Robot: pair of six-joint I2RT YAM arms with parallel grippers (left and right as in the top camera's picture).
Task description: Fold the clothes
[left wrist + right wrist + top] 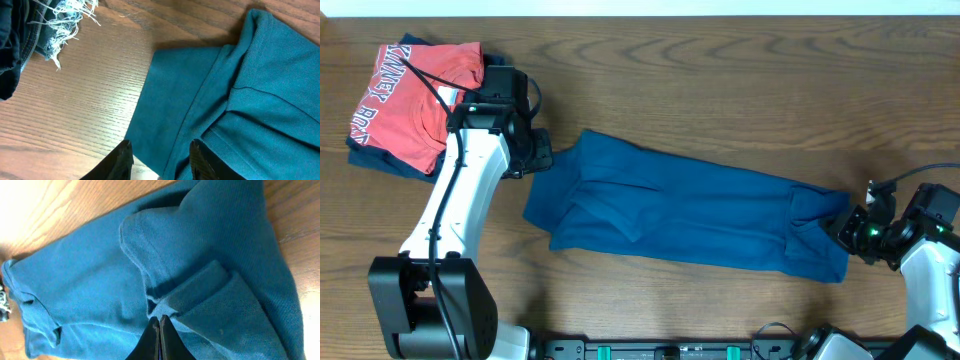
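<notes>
Two garments (410,105) or more sit folded at the far left corner of the table (720,70). The blue shirt (690,215), lying midway between the side edges, is only narrowed: my right gripper (159,330) hovers shut over one end, my left gripper (161,162) hangs open over the other.

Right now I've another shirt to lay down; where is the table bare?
Bare: the far strip of table right of the folded stack, above the blue shirt; near strip below it. Crowded: around left pincer and stack, and right pincer.
</notes>
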